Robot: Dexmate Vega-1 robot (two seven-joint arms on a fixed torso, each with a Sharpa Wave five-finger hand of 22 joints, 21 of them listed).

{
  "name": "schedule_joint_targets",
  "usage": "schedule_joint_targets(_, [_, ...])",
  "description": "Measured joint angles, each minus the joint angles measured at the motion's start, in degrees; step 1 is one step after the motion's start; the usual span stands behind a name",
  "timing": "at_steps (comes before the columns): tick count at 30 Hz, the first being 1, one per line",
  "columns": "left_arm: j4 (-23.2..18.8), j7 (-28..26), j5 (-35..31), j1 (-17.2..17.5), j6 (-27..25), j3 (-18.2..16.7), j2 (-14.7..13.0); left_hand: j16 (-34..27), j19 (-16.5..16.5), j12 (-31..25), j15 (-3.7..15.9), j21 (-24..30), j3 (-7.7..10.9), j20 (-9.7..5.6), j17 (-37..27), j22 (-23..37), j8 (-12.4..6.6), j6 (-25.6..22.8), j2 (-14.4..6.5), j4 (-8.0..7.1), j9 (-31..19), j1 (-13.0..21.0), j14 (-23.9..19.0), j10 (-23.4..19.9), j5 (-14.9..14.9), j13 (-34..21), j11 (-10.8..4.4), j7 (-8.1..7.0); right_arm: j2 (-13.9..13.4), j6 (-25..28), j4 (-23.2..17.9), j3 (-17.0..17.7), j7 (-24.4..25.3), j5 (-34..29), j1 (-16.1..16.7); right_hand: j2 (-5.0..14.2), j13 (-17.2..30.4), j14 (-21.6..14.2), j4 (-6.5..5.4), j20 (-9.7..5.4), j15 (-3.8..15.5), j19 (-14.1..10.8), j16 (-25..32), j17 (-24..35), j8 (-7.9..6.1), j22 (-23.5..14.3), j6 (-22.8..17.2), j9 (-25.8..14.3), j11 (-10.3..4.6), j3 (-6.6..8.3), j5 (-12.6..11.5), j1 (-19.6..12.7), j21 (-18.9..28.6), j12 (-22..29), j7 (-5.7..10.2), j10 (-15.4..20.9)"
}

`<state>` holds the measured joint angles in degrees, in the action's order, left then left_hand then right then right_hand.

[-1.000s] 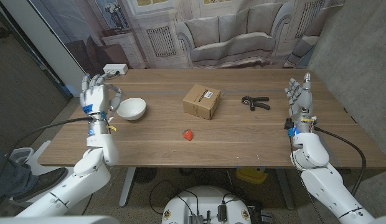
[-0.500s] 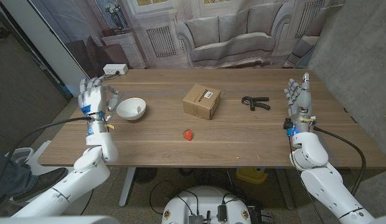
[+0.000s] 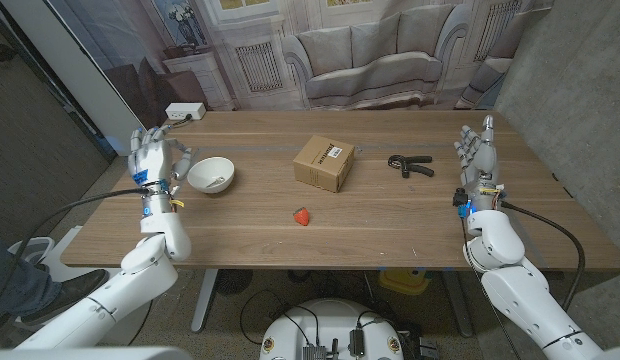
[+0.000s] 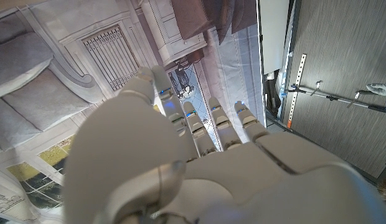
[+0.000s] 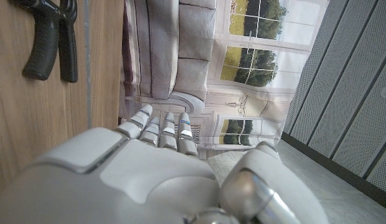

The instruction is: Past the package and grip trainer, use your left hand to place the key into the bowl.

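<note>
A white bowl (image 3: 211, 175) stands at the table's left. A small greyish thing lies inside it, too small to name. My left hand (image 3: 153, 156) is raised just left of the bowl, fingers apart, holding nothing. In the left wrist view that hand (image 4: 180, 155) has its fingers stretched out and bare. A cardboard package (image 3: 323, 162) sits mid-table, with the black grip trainer (image 3: 410, 164) to its right. My right hand (image 3: 478, 155) stands upright and open near the right edge. The right wrist view has this hand (image 5: 149, 168) close to the grip trainer (image 5: 50, 37).
A small red thing (image 3: 303, 215) lies in front of the package. A white power strip (image 3: 184, 112) sits at the table's far left corner. The wooden table (image 3: 390, 230) ends close beside each hand.
My left hand has drawn a little to the left, away from the bowl. A small greyish thing now shows inside the bowl. The right hand has barely shifted.
</note>
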<state>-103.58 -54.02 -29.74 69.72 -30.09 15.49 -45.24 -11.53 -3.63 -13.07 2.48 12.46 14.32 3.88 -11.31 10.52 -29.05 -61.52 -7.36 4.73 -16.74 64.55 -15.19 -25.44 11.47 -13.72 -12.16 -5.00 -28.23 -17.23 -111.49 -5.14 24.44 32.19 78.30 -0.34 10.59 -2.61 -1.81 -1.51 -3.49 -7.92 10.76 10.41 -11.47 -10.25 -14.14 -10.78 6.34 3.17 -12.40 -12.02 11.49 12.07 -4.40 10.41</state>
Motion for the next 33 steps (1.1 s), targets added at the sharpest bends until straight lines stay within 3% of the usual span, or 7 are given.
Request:
schedule_joint_targets(9, [0.57,0.57,1.41,-0.62,0.48,0.49,-0.91,0.23,0.31,0.94,-0.12,0.00,0.40,-0.31,0.00,0.00,0.19,1.28,0.00,0.06,1.18,0.00,0.54,0.92,0.00,0.00,-0.04,-0.82,0.06,0.03,-0.41,-0.04,0.43,-0.42,0.18,0.00,0.00,0.00,0.00,0.00,0.00,0.00,0.00,0.00,0.00,0.00,0.00,0.00,0.00,0.00,0.00,0.00,0.00,0.00,0.00,0.00])
schedule_joint_targets(14, [-0.37,2.53,2.00,-0.68,-0.71,0.84,-1.98,0.43,1.28,1.33,-0.28,-0.47,0.56,-0.57,0.00,0.30,3.02,6.82,0.39,0.07,2.51,-0.41,1.62,3.27,-0.22,-0.29,0.08,-0.83,0.17,0.02,-0.64,-0.03,0.67,-0.66,0.48,0.23,0.00,0.00,0.00,0.00,0.00,0.00,0.00,0.00,0.00,0.00,0.00,0.00,0.00,0.00,0.00,-0.24,0.00,0.00,0.00,0.00])
schedule_joint_targets(18, [-1.67,5.27,2.79,-0.72,-2.71,0.96,-2.86,0.43,1.97,1.34,-0.33,-0.47,-0.42,-0.72,0.13,0.25,5.48,11.64,0.79,-0.91,3.63,-2.86,2.82,5.58,-0.34,-0.29,0.22,-0.51,0.27,-0.05,-0.74,-0.01,0.81,-0.74,0.70,0.22,0.00,0.00,0.24,0.00,0.00,0.00,0.00,0.00,0.00,0.00,0.00,0.00,0.00,-0.24,0.00,-0.23,0.00,0.00,0.00,0.00])
schedule_joint_targets(25, [-3.51,8.77,3.92,-0.82,-5.29,1.12,-4.19,0.43,2.37,1.65,-0.25,-0.47,-1.79,-1.12,0.13,0.24,8.12,15.59,2.04,-2.28,4.74,-5.69,3.96,7.42,-0.34,-0.11,0.22,-0.46,0.33,-0.09,-0.96,0.12,0.95,-0.82,1.00,0.22,0.00,0.00,0.24,0.00,0.00,0.00,0.00,0.00,0.00,0.00,0.00,0.00,0.00,-0.24,0.00,-0.23,0.00,0.00,0.00,0.00])
schedule_joint_targets(27, [-3.81,9.52,4.23,-0.83,-5.79,1.13,-4.43,0.43,2.39,1.65,-0.26,-0.47,-2.31,-1.11,0.13,0.30,8.82,16.93,2.68,-2.80,4.98,-6.78,4.52,7.93,-0.29,-0.01,0.72,-0.96,0.33,-0.09,-1.03,0.18,0.98,-0.84,1.08,0.22,0.00,0.00,0.24,0.00,0.00,0.00,0.00,0.00,0.00,0.00,0.00,0.00,0.00,-0.24,0.00,-0.23,0.00,0.00,0.00,0.00])
schedule_joint_targets(33, [-4.98,11.58,5.35,-0.86,-6.94,1.11,-5.45,0.43,3.72,1.81,-0.40,-0.47,-3.90,-0.42,0.13,0.30,12.57,23.71,4.14,-4.38,5.30,-9.90,5.77,10.07,0.83,0.42,1.79,-4.47,0.35,-0.09,-1.23,0.31,1.04,-0.92,1.28,0.22,0.00,0.00,0.24,0.00,0.00,0.00,0.00,0.00,0.00,0.00,0.00,0.00,0.00,-0.24,0.00,-0.23,0.00,0.00,0.00,0.00])
